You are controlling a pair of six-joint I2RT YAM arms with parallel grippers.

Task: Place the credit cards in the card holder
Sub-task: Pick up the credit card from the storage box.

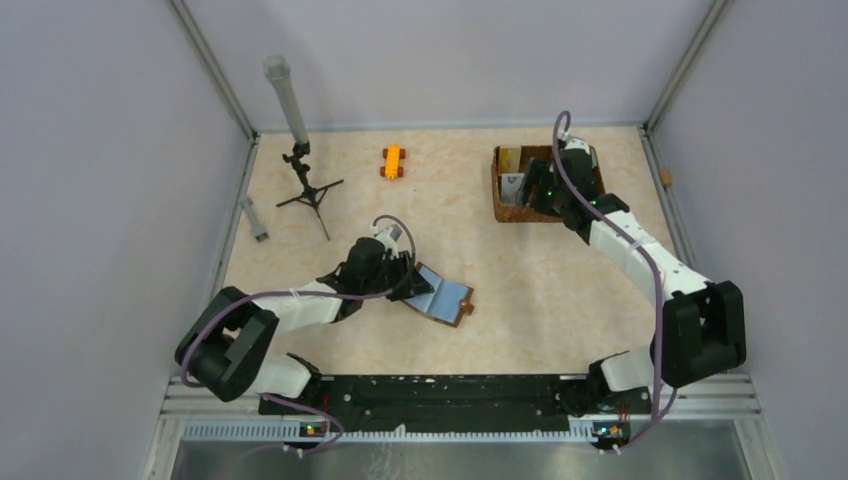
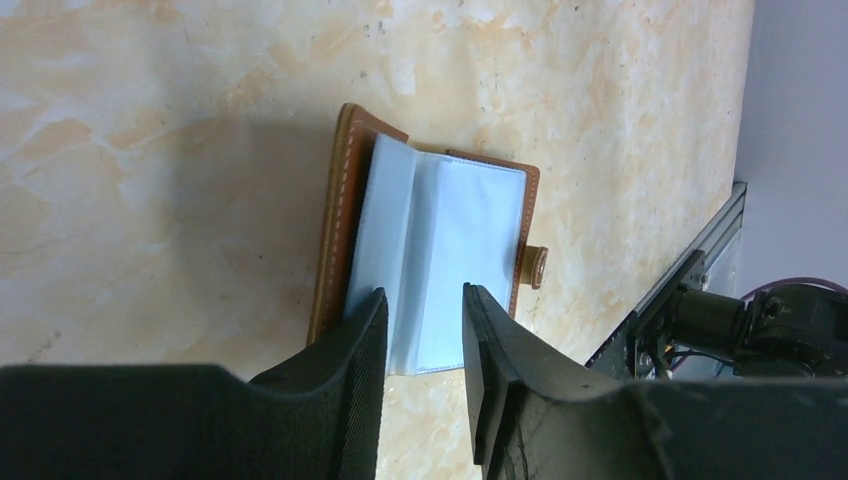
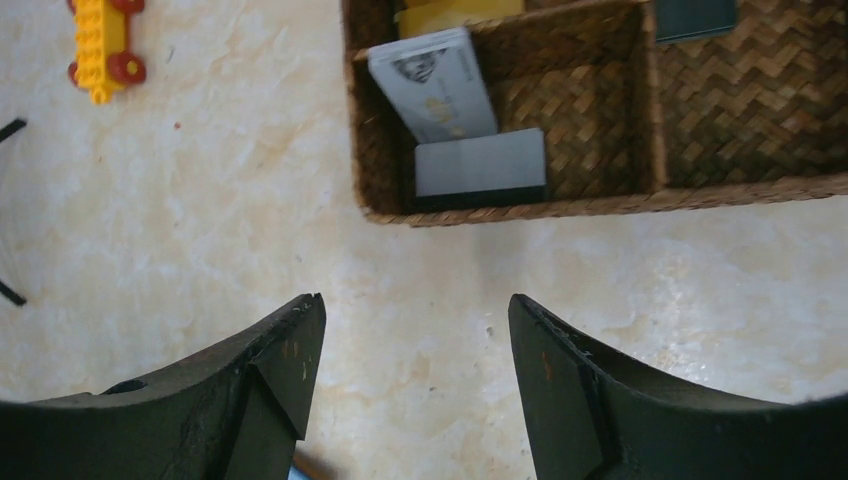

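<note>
The left end effector [image 2: 425, 345] hangs low over the open card holder [image 2: 440, 230], its two black fingers [image 2: 360, 350] apart by a narrow gap and clamped on nothing. They straddle the near edge of the pale blue inner pockets; whether they touch the sleeve cannot be told. The brown leather holder lies open on the marbled tabletop [image 1: 560, 290], in front of the left arm and towards the middle of the surface. Its snap tab [image 2: 537, 266] sticks out on the side away from the stitched spine.

Across the tabletop, the right end effector [image 3: 412, 380] stands with its fingers spread wide and nothing between them, with bare tabletop showing in the gap. From above, it sits over the brown woven basket [image 3: 600, 205] at the far right corner.

The credit cards [image 3: 480, 165] are in that basket. In one compartment, a silver-grey card [image 3: 435, 85] printed with a picture leans against the wall. A grey card with a dark lower edge stands just in front of it. A yellow card [image 3: 455, 12] shows in the compartment behind, and a dark card [image 3: 695, 15] lies in the compartment alongside.

A yellow toy car [image 1: 393, 161] with red wheels rests near the far edge. A black tripod [image 1: 308, 190] holding a grey tube [image 1: 285, 95] stands at the far left.
</note>
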